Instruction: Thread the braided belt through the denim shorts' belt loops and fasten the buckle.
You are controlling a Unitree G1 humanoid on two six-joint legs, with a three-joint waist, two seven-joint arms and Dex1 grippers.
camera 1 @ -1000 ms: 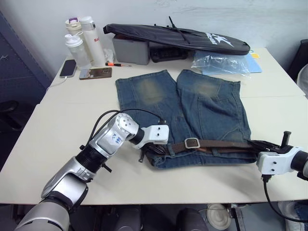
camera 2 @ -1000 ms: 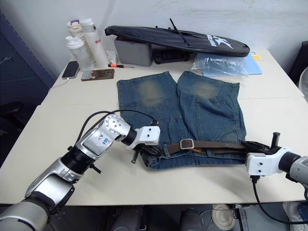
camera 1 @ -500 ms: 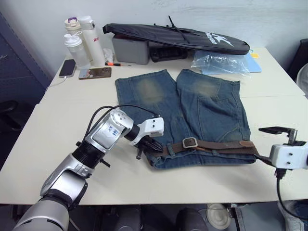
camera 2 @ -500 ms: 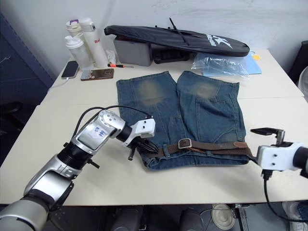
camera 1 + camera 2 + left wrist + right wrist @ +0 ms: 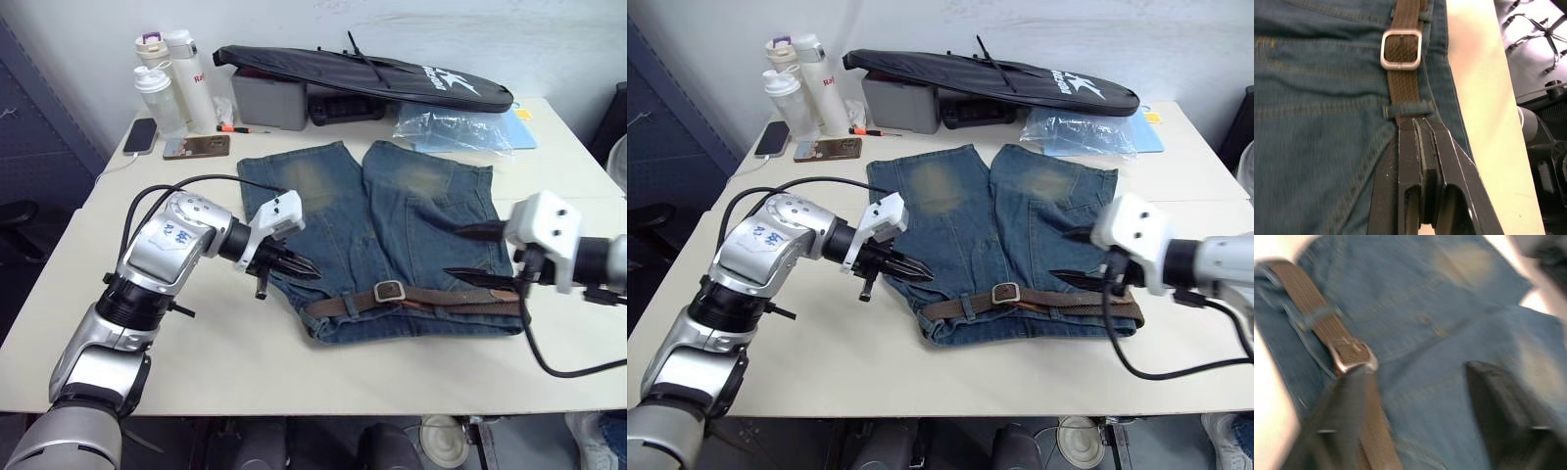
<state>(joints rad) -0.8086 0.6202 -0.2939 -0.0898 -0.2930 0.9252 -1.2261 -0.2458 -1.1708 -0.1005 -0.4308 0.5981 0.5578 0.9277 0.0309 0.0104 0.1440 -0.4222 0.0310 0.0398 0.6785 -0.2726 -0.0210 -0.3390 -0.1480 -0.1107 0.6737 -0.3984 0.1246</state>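
With the dark-brown braided belt (image 5: 411,297) lying threaded along the faded blue denim shorts' (image 5: 392,235) waistband on the worktop, silver buckle (image 5: 389,291) seemingly fastened, the left tool (image 5: 302,268), pressed together, and right tool (image 5: 468,256), spread, should lift straight clear without snagging.

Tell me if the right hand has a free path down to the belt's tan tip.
Probably yes. The right hand hovers open just above the tan tip of the braided belt, which lies exposed on the denim shorts. Nothing covers it.
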